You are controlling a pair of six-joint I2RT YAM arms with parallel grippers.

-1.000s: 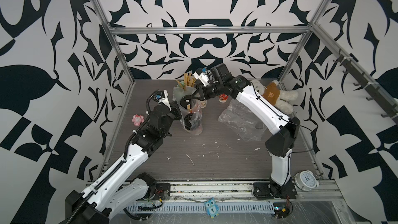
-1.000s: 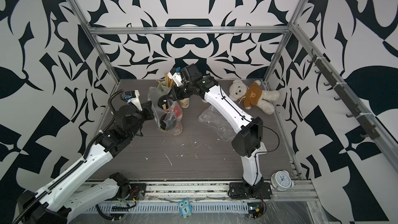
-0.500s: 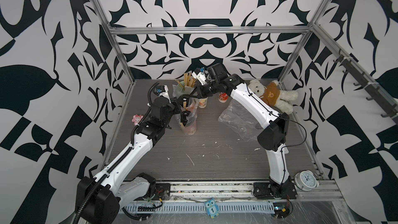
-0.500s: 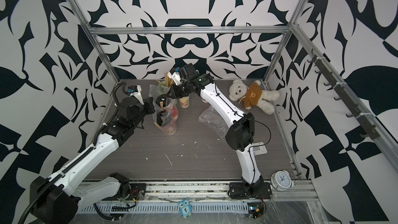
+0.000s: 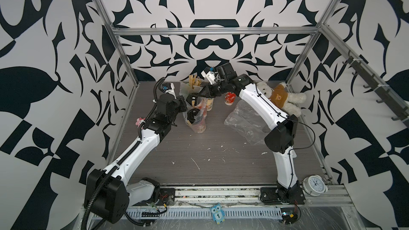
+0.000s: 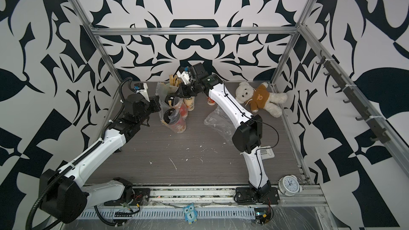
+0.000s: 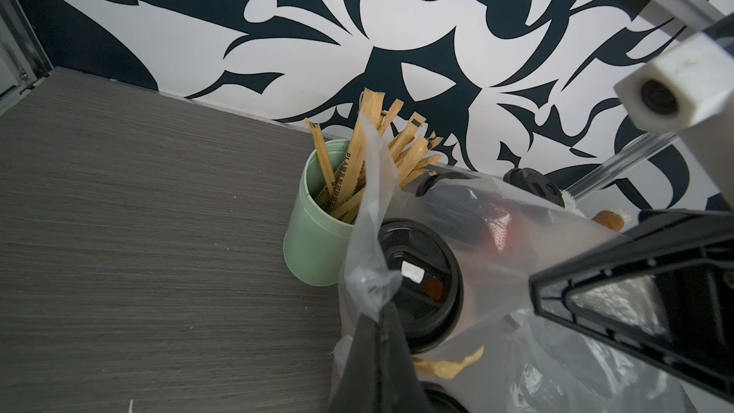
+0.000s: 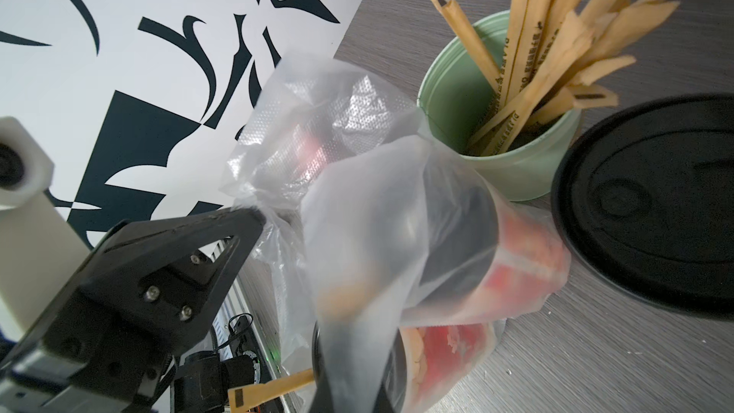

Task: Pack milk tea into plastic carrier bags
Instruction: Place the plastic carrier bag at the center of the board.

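Robot test cell: aluminium frame (image 5: pixel 212 29), black-white patterned walls (image 5: pixel 212 1), wood-grain tabletop (image 5: pixel 221 147).

From high, well in front of the green holder (image 7: pixel 311 240), both top views show us the whole counter (image 5: pixel 199 151); both wrist views share that holder close up.

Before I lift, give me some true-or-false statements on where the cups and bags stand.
1. The left gripper and right gripper are both shut on the carrier bag. True.
2. That bag holds two red-sleeved cups. True.
3. The cream-yellow cup is inside it too. False: it stands on the table, outside the bag.
4. The second carrier bag hangs on a wall hook. False: it lies crumpled on the table.
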